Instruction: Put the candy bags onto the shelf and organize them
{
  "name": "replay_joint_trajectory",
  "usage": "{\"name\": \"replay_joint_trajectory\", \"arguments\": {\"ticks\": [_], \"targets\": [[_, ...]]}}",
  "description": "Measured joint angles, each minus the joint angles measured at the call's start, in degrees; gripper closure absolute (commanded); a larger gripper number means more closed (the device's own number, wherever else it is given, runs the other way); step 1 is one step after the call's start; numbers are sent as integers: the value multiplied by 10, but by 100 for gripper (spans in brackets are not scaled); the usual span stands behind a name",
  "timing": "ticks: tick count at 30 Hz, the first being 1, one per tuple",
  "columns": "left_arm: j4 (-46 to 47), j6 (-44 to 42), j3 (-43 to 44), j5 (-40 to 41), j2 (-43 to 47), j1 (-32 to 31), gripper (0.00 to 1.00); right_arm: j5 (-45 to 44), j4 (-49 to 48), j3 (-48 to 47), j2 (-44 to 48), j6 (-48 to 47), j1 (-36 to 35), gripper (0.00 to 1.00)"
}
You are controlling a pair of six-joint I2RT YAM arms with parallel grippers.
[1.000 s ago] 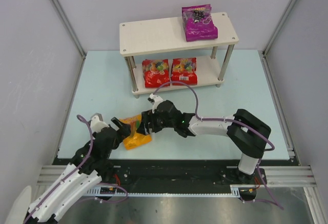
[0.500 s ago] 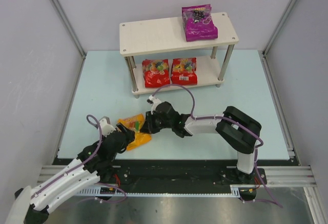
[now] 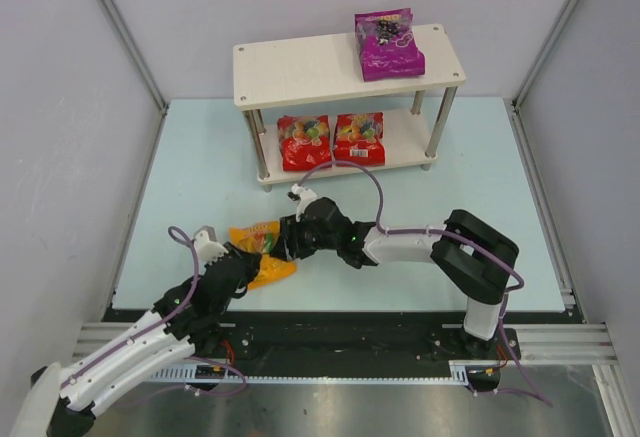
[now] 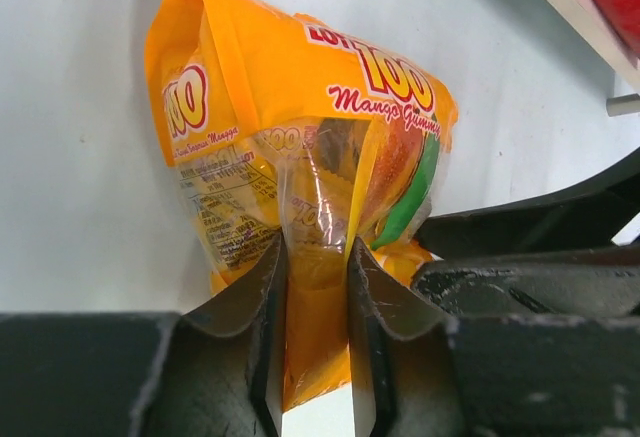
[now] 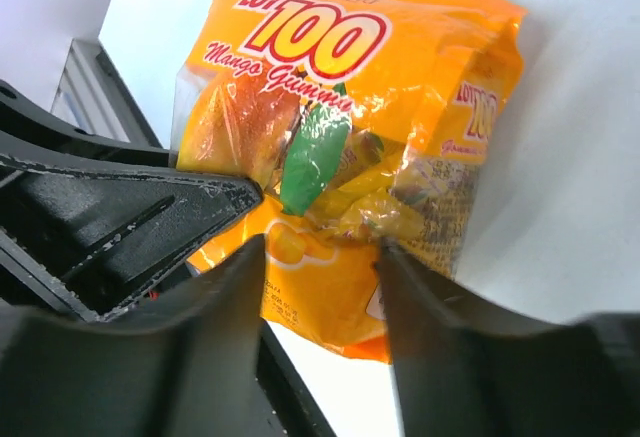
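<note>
Between left fingers (image 4: 250,322), orange-yellow bag (image 4: 300,87) ("LOT 100 Mango Gummy")

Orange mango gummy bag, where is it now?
Top view, front left of the table: the orange bag is pinched by the left gripper, with the right gripper at its other side, short of the shelf.

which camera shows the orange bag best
right wrist: the orange bag fills the frame with its front label readable. left wrist shows it close too, but pinched and creased by the left end effector, its lower part hidden. the top view shows it small and half covered.
</note>
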State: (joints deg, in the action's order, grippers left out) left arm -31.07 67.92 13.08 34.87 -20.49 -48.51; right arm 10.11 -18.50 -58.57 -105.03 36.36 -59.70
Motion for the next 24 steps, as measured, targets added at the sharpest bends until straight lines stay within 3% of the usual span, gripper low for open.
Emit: {"name": "replay_joint_trajectory", "arguments": {"ticks": [6, 10, 16, 19, 20, 24], "targets": [[14, -4, -10, 0, 10, -1, 82, -29, 21, 0, 11, -6, -6, 36], [31, -9, -17, 0, 9, -1, 70, -32, 23, 0, 7, -3, -6, 36], [58, -10, -33, 5, 6, -1, 55, -29, 2, 0, -12, 1, -6, 45], [68, -9, -44, 11, 6, -1, 52, -23, -11, 0, -20, 3, -6, 58], [70, -9, -45, 13, 6, -1, 51, -21, -15, 0, -23, 4, -6, 68], [74, -8, -50, 24, 9, -1, 45, -13, -37, -1, -31, 14, -6, 90]]}}
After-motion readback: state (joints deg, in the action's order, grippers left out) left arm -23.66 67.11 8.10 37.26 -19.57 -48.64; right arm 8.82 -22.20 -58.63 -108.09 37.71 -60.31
